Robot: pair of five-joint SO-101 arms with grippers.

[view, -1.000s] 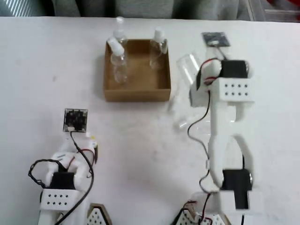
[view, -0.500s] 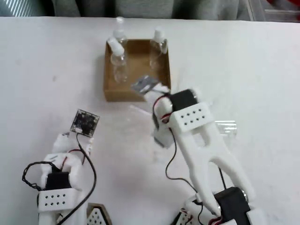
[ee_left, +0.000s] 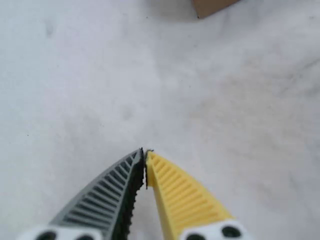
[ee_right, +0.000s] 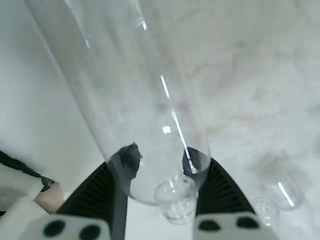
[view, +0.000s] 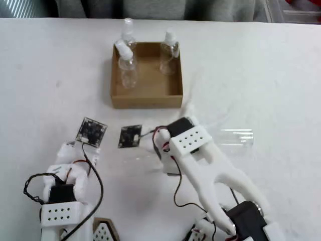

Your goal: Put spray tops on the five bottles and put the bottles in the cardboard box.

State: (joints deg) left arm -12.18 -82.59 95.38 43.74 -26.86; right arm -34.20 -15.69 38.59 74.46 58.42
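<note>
beside gripped bottle (ee_right: 125, 75), loose bottle (view: 235, 138), cardboard box (view: 145, 102)

No legible text, label, brand, number or sign found. Surfaces checked: the walls of the cardboard box (view: 146, 100) are plain; the clear bottle (ee_right: 125, 90) clamped in the right gripper (ee_right: 159, 159) is unmarked; the table (ee_left: 225, 100) ahead of the closed left gripper (ee_left: 145, 155) is unmarked
</note>
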